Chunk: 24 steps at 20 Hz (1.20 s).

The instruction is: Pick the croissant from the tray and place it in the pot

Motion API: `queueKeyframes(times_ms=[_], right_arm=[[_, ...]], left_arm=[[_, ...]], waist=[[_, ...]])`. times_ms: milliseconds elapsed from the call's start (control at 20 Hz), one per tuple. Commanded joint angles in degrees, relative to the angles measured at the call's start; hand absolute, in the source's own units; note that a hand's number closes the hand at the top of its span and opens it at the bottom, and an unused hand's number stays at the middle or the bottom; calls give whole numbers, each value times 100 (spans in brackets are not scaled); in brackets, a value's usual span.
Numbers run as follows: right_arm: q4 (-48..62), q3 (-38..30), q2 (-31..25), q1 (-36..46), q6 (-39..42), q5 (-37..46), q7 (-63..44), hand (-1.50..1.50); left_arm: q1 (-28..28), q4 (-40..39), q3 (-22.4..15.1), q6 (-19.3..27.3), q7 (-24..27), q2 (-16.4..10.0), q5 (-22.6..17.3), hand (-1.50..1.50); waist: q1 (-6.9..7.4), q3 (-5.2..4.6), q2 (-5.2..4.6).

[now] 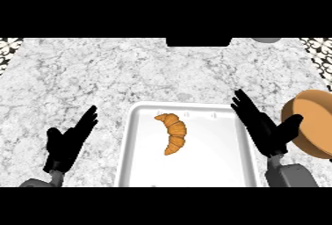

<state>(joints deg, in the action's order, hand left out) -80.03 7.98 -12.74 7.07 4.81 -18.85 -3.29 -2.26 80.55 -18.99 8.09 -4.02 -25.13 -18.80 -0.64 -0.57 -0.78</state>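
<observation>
Marble counter (97,70) bears a white tray (214,158). Croissant (174,133) lies mid-tray, untouched. Right hand (268,131) hangs over the tray's right rim, fingers straight and spread, between croissant and pot (314,118). Left hand (66,144) is left of the tray, fingers straight.

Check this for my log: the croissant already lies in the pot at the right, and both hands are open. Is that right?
Not quite. The head view shows the croissant lying on the white tray, not in the pot. The left hand and right hand are open.
</observation>
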Motion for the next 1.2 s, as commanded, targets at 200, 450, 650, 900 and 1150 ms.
queueKeyframes(times_ms=[200, 450, 650, 900, 1150], right_arm=[[-204, 394, -15, 1968, 2059, -764, 270, 150], [293, 337, -1118, 2719, 2422, 956, 1765, -150], [657, 339, -1461, 2873, 3186, 1271, 3370, -150], [1133, 877, -1709, 3367, 3134, 2588, 4769, -150], [1627, 1628, -1980, 4092, 2879, 3540, 4931, -150]], left_arm=[[-1001, 606, 665, 313, 543, 119, -52, 0], [-1449, 687, 900, 679, 616, 378, -71, 0], [-1493, 717, 1042, 633, 631, 316, -153, 0], [-1751, 486, 1162, 693, 541, 355, -150, 0], [-1863, 248, 1279, 667, 535, 372, -167, 0]], waist=[[805, 88, 53], [638, 90, -102], [642, 102, -131], [448, 77, -78], [368, 59, -42]])
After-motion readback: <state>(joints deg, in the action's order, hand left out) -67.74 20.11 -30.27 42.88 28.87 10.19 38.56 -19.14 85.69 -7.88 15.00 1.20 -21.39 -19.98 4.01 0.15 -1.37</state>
